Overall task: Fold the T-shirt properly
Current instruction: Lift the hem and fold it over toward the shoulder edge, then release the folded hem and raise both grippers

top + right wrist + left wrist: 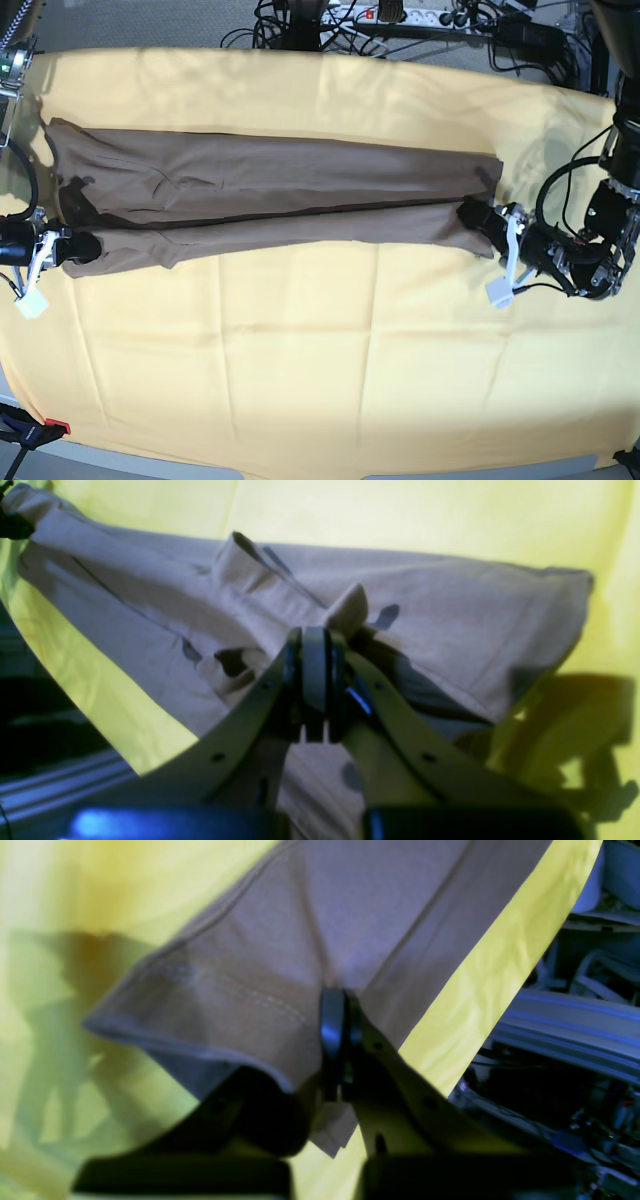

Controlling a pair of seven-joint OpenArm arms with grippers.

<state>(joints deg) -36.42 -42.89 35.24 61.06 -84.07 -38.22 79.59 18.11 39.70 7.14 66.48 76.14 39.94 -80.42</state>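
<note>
One T-shirt [270, 205] lies on one yellow cloth [300, 360], between two end effectors: left end effector [470, 213] at 3 o'clock, right end effector [80, 246] at 9 o'clock, each clamped on its near-side fold.

Left hand [340, 1010] and right hand [315, 645] apparently clamped.

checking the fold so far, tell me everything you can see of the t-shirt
The T-shirt is plain taupe-brown, of thin soft fabric with stitched hems and no print. It lies on the yellow cloth as a long narrow band, folded lengthwise so that one layer overlaps another along a dark crease, with some wrinkles near the ends. The left gripper and the right gripper are each shut on an end of the near edge, fingers pinching the fabric.
</note>
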